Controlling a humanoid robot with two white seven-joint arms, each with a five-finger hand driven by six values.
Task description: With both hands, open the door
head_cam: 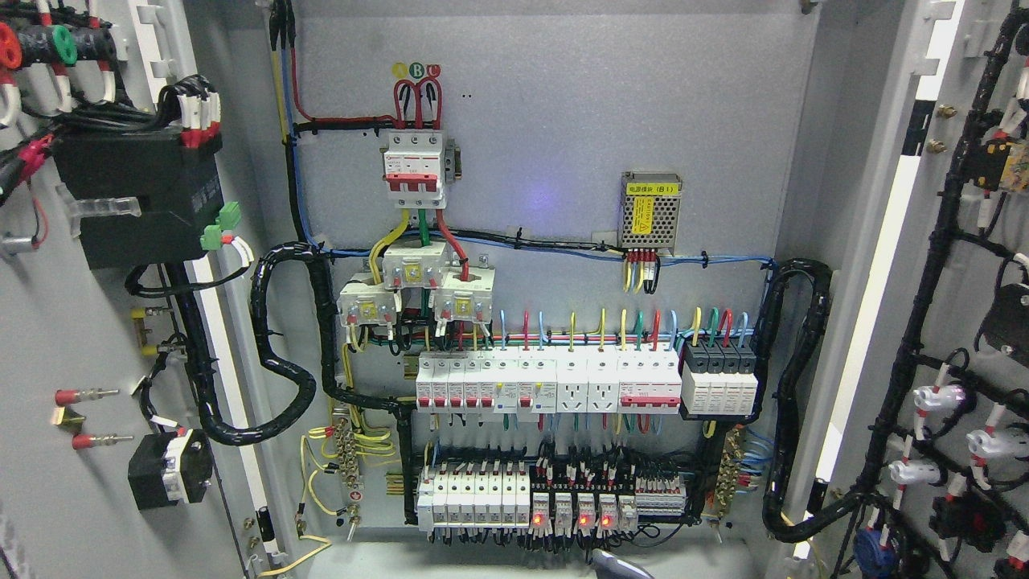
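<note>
Swinging wide on both sides, the grey steel left door [56,338] and grey right door [957,241] of the cabinet stand fully open, baring the grey back panel [563,104]. Neither hand is clearly in sight, so fingers can't be judged. A grey shape [619,565] pokes up at the near edge; black cable looms [281,378] hang between doors and panel.

Both doors stood swung wide, the left door [72,322] and the right door [957,281] flanking the cabinet mouth; the opening between them lay unobstructed; the upper back panel [547,121] was mostly bare; lower down, rows of breakers [547,382] and relays [555,498] crowded the panel; black cable looms [281,354] bulged at both sides, narrowing the way in.
</note>
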